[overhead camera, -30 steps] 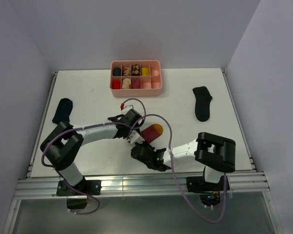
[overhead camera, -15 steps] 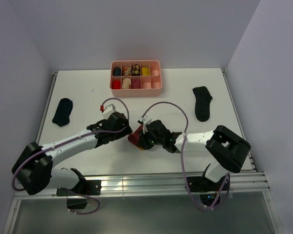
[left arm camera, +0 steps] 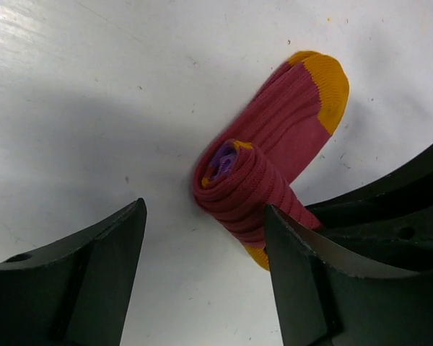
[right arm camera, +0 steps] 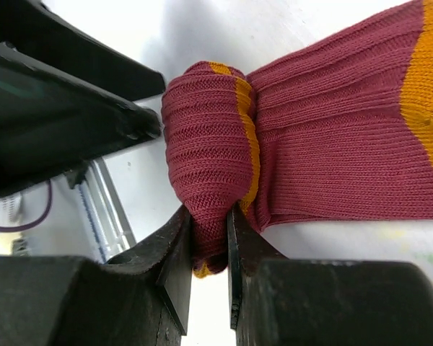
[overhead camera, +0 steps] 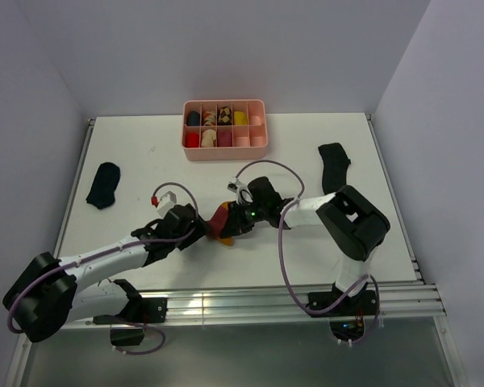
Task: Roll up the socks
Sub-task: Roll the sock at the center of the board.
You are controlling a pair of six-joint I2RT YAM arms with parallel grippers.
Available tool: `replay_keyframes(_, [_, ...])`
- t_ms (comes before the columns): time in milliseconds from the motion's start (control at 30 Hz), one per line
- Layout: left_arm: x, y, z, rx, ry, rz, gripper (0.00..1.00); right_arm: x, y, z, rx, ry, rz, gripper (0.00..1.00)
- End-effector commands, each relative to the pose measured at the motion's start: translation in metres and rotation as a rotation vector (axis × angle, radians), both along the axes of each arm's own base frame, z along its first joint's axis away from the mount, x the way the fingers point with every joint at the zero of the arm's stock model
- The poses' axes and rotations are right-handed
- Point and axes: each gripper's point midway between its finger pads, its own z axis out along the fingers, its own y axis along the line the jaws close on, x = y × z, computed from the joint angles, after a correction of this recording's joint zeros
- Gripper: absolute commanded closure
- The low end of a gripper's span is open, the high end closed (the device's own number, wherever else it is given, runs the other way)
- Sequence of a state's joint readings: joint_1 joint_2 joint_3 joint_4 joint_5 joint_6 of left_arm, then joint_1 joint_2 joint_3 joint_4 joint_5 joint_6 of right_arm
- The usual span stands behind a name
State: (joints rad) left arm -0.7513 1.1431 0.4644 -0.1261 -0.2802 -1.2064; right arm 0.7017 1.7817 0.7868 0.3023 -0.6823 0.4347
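The maroon sock [overhead camera: 221, 218] with orange toe lies mid-table, one end wound into a tight roll [left arm camera: 239, 189] and the toe end [left arm camera: 325, 83] still flat. My right gripper [right arm camera: 210, 232] is shut on the bottom of that roll [right arm camera: 206, 155], reaching in from the right [overhead camera: 237, 218]. My left gripper [left arm camera: 206, 214] stands open just left of the roll [overhead camera: 200, 229], one finger beside the fabric and not gripping it. One black sock [overhead camera: 103, 184] lies flat at far left. Another black sock [overhead camera: 333, 157] lies at the right, partly behind my right arm.
A pink divided tray [overhead camera: 225, 151] holding several rolled socks stands at the back centre. White walls close the table on three sides. The left gripper's black fingers [right arm camera: 72, 108] fill the upper left of the right wrist view.
The left gripper has opened, let go of the sock and moved a little to the left, still close beside the roll. The right gripper has turned and is closed on the roll.
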Motion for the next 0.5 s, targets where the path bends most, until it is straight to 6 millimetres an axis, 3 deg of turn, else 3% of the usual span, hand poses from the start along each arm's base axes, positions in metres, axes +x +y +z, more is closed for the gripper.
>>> replay_keyframes(0, [0.013,-0.015,0.009,-0.091,-0.033,0.029,0.3,-0.011,-0.002,-0.011,-0.032,0.106,0.036,1.0])
replay_keyframes(200, [0.022,-0.017,0.006,-0.089,-0.053,0.056,0.35,-0.006,-0.002,-0.016,-0.048,0.131,0.03,1.0])
replay_keyframes(467, [0.017,-0.004,-0.025,-0.017,0.019,0.071,0.48,-0.003,-0.004,-0.023,-0.058,0.158,0.03,1.0])
